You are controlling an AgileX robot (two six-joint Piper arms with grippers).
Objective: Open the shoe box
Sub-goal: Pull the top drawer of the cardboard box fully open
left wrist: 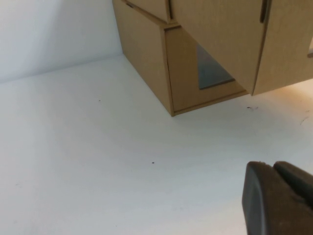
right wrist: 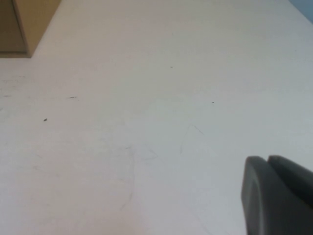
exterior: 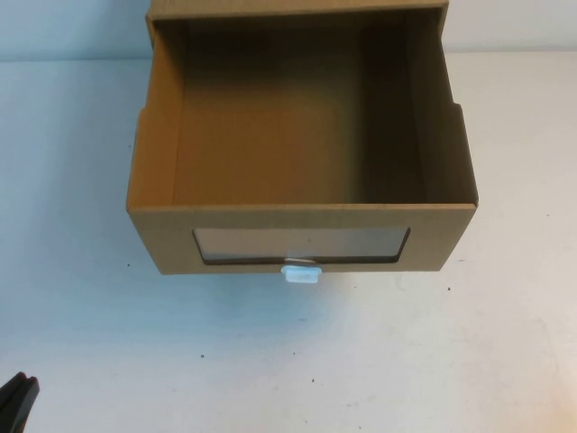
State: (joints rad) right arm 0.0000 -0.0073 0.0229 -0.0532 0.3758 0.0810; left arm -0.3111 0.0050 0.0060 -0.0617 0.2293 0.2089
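The brown cardboard shoe box stands at the middle back of the white table, its drawer pulled out toward me and empty inside. The drawer front has a clear window and a small pale blue pull tab. My left gripper sits at the near left corner of the table, shut, with nothing in it; its left wrist view shows the gripper far from the box. My right gripper is shut and empty over bare table, with a corner of the box at a distance.
The white table stretches in front of and beside the box, with a few small dark specks on it. A pale wall runs behind the box.
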